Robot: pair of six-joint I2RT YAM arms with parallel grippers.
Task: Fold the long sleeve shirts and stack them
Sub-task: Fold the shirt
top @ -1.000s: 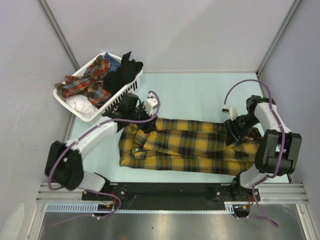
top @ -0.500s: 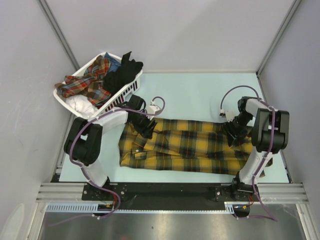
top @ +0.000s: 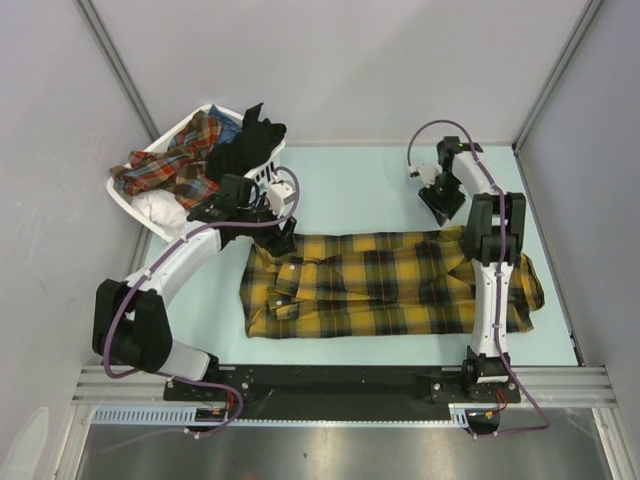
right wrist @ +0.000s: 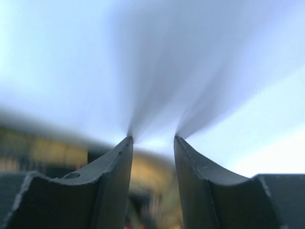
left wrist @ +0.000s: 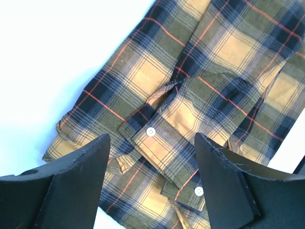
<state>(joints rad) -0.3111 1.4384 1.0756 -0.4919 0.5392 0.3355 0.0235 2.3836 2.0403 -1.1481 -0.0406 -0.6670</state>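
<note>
Shirt in hand: the mustard-yellow and black plaid button-up cloth shirt lies spread flat across the near half of the pale blue tabletop, hem end to the left, a bunched sleeve hanging off at the right.
Cuff detail: the left wrist view shows a buttoned cuff or placket lying on top of the plaid body, two white buttons visible.
Left pincer: hovering just over the shirt's far-left corner, jaws wide apart, nothing between them.
Right pincer: down on the bare tabletop, far of the shirt's right end, jaws parted with a narrow gap; its own view is blurred, and nothing shows in the gap.
Step in hand: judging by the flat layout, the shirt is spread but no fold across the body is made yet; both arms look to be between grips.
Next move calls for: each pincer to come down on an edge or sleeve, pinching a single layer cleanly, then carrying it inward without dragging the rest.
Other garments: a white slatted plastic basket at the far left holds a heap, including a red-toned plaid piece, dark cloth and something white.
Count: one shirt laid out, one basket, two pincers; the number of garments in the basket cannot be told.
</note>
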